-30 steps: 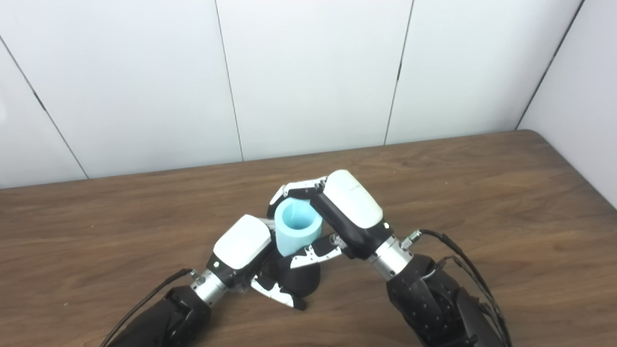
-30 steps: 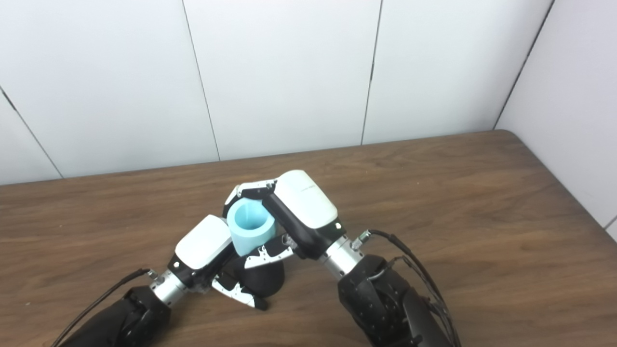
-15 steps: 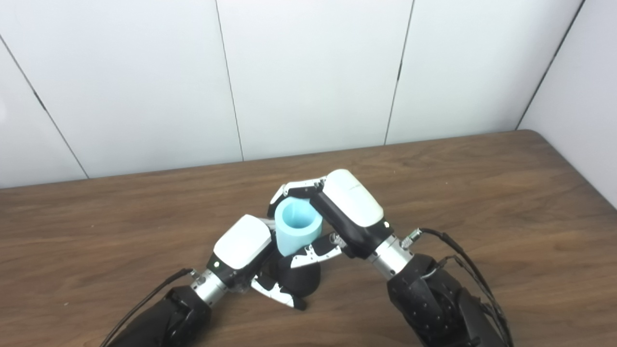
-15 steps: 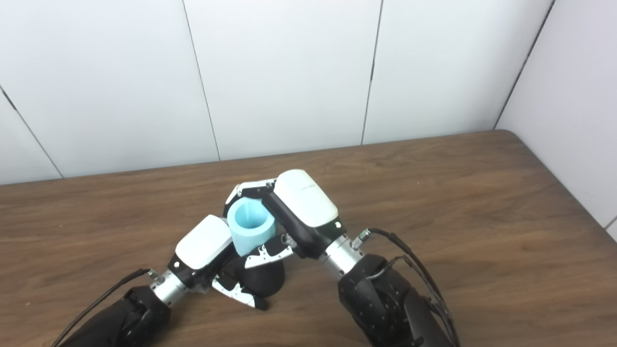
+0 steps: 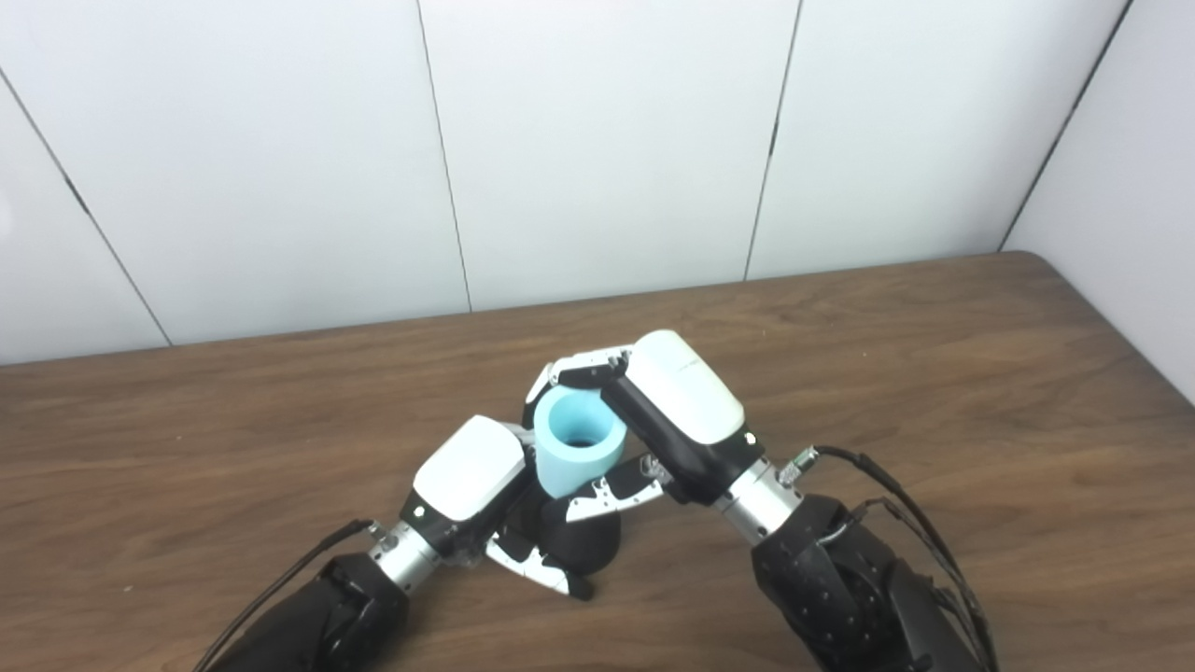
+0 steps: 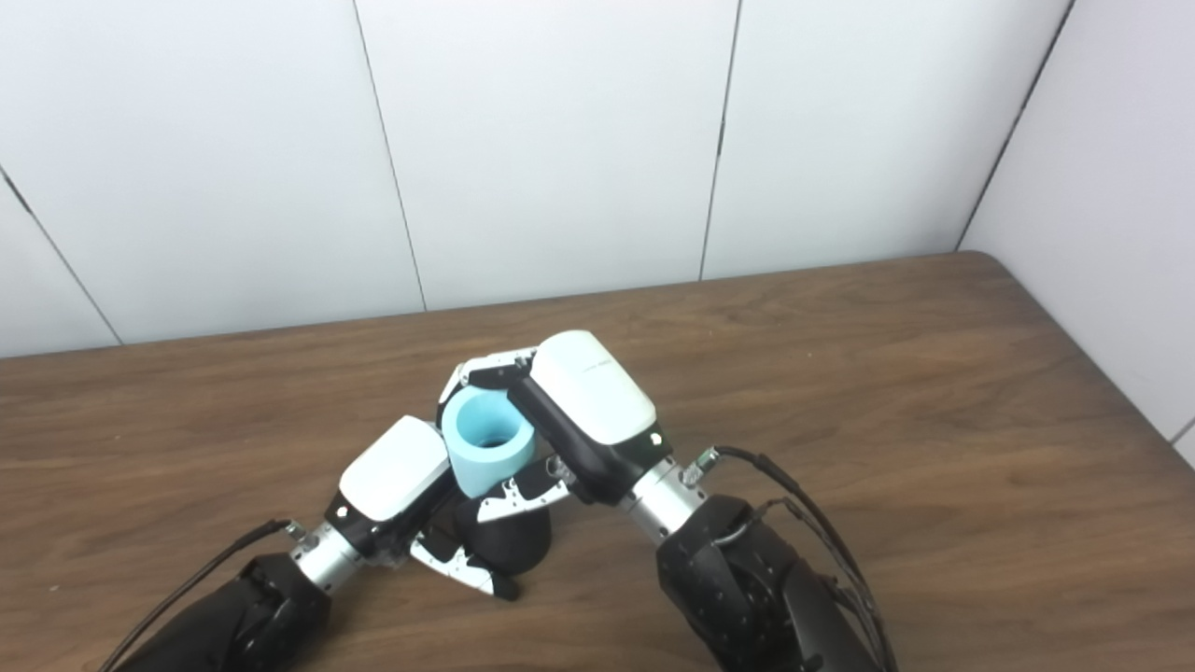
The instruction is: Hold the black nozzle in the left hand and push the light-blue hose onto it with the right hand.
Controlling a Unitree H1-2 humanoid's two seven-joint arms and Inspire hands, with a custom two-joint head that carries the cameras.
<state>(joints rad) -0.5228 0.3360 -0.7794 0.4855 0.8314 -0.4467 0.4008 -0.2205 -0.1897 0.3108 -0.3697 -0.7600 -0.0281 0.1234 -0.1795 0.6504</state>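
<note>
My left hand (image 5: pixel 470 481) is shut on the black nozzle (image 5: pixel 583 544), a rounded dark body low over the wooden table (image 5: pixel 934 373). Directly above it stands the light-blue hose (image 5: pixel 577 453), a short thick tube with its open end up, and my right hand (image 5: pixel 681 401) is shut on it from the right and behind. The hose's lower end meets the nozzle's top between the two hands, and the joint itself is hidden by fingers. A dark spot shows deep inside the hose bore (image 6: pixel 495 436).
The brown table runs to a white panelled wall (image 5: pixel 597 140) at the back and a side wall (image 5: pixel 1120 187) at the right. A black cable (image 5: pixel 896 495) loops off my right wrist, and another (image 5: pixel 280 588) trails from my left forearm.
The right hand and the hose have barely moved, and a dark patch now shows inside the hose bore. The left hand has stayed still.
</note>
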